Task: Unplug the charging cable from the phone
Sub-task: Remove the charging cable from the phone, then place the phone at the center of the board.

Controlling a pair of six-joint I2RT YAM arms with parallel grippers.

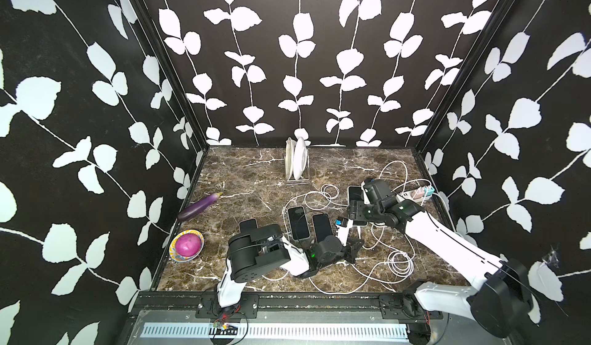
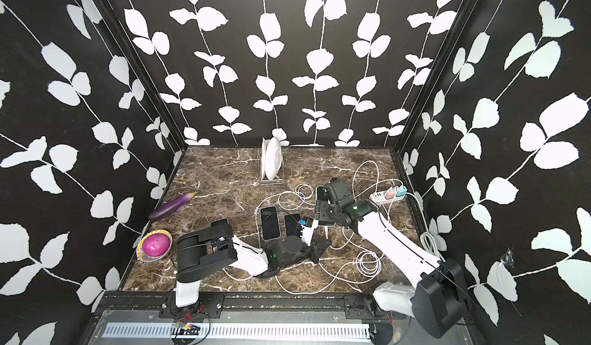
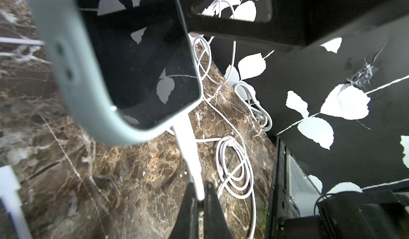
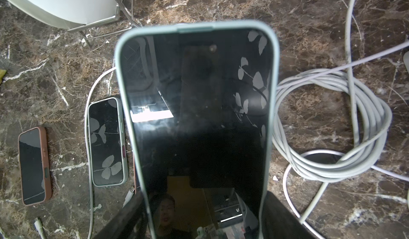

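Note:
The phone (image 4: 199, 107), dark-screened in a pale green case, is lifted off the table with my right gripper (image 4: 203, 215) shut on its lower sides. In both top views it (image 1: 353, 193) (image 2: 319, 192) shows just beyond that gripper (image 1: 358, 214). The white charging cable's plug (image 3: 187, 151) still sits in the phone's bottom edge (image 3: 141, 129). My left gripper (image 3: 200, 197) is shut on the plug's tail end, its two black fingers pressed against the white sleeve. In a top view this gripper (image 1: 357, 243) sits just in front of the phone.
Two more phones (image 1: 298, 222) (image 1: 322, 228) lie face up at the centre, a third (image 1: 248, 223) behind my left arm. White cable coils (image 1: 399, 263) trail to a power strip (image 1: 415, 194). A plate rack (image 1: 297, 164), an eggplant (image 1: 200, 206) and a bowl (image 1: 175, 253) stand further off.

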